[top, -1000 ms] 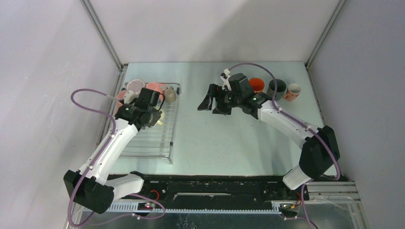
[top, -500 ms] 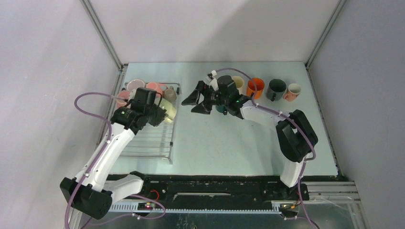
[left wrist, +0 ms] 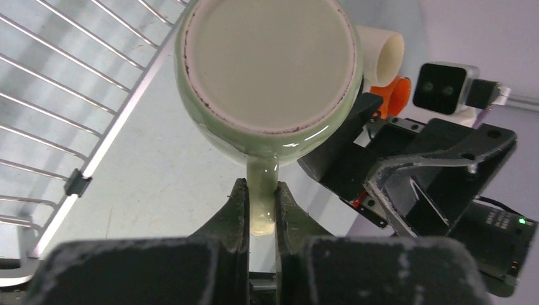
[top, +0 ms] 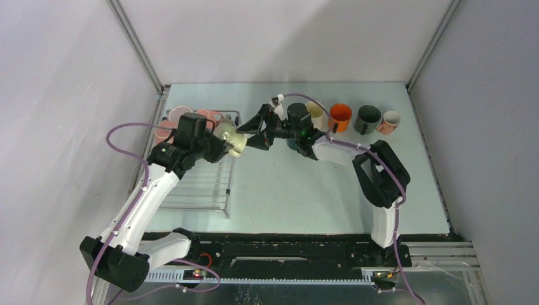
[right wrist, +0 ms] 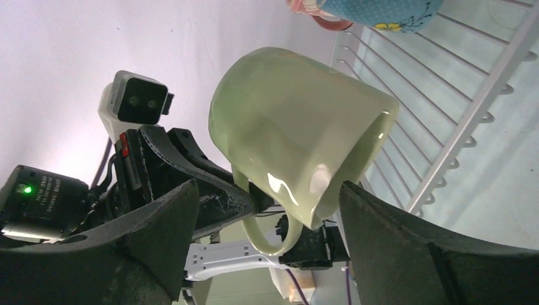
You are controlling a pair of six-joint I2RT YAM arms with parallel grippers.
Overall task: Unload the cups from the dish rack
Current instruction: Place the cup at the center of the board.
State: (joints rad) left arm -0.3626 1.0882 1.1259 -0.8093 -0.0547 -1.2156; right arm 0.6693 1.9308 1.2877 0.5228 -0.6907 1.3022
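Observation:
A pale green cup (top: 232,141) hangs in the air at the right rim of the dish rack (top: 200,184). My left gripper (left wrist: 260,192) is shut on its handle, and the cup's base (left wrist: 267,63) faces the left wrist camera. My right gripper (top: 250,132) is open, one finger on each side of the cup's body (right wrist: 299,140), apart from it. Pink cups (top: 181,114) stand in the rack's far end, and a blue dotted cup (right wrist: 375,9) shows there in the right wrist view.
On the table at the back right stand a cream cup (top: 316,113), an orange cup (top: 340,116), a dark green cup (top: 367,118) and a white-pink cup (top: 389,122) in a row. Grey walls close in the table on both sides.
My right gripper has swung left from the cup row to the green cup, its jaws narrowing slightly. My left gripper has carried the cup rightward off the rack.

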